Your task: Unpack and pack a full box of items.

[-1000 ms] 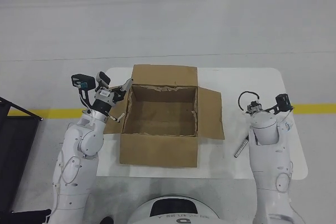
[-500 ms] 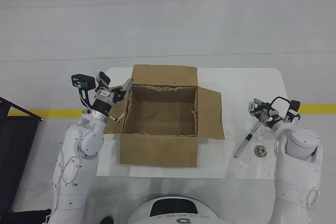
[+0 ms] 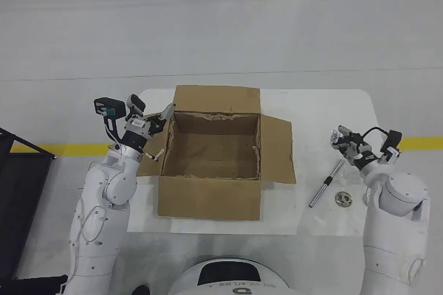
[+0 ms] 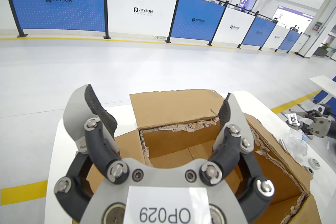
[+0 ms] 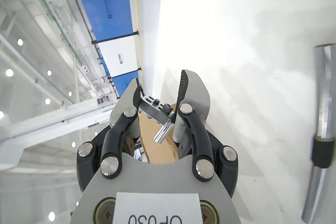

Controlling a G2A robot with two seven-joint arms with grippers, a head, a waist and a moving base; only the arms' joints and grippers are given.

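An open cardboard box (image 3: 214,155) stands mid-table with its flaps spread; the floor that shows inside it is bare. The same box (image 4: 194,128) lies just beyond my left gripper (image 4: 157,107). My left gripper (image 3: 162,133) hangs open and holds nothing at the box's left wall. My right gripper (image 3: 337,138) hovers over the table to the right of the box. In the right wrist view my right gripper (image 5: 158,93) is shut on a small metal bracket (image 5: 157,110) with holes and a stub pin.
A metal rod (image 3: 325,184) with a dark band lies on the white table (image 3: 317,103) right of the box, also seen as the rod (image 5: 321,114). A small round metal part (image 3: 344,198) sits beside it. A black rack (image 3: 7,177) stands off the table's left.
My right arm swung outward to the right, uncovering the round metal part; its gripper shifted slightly right with the bracket. The left arm and box stayed still.
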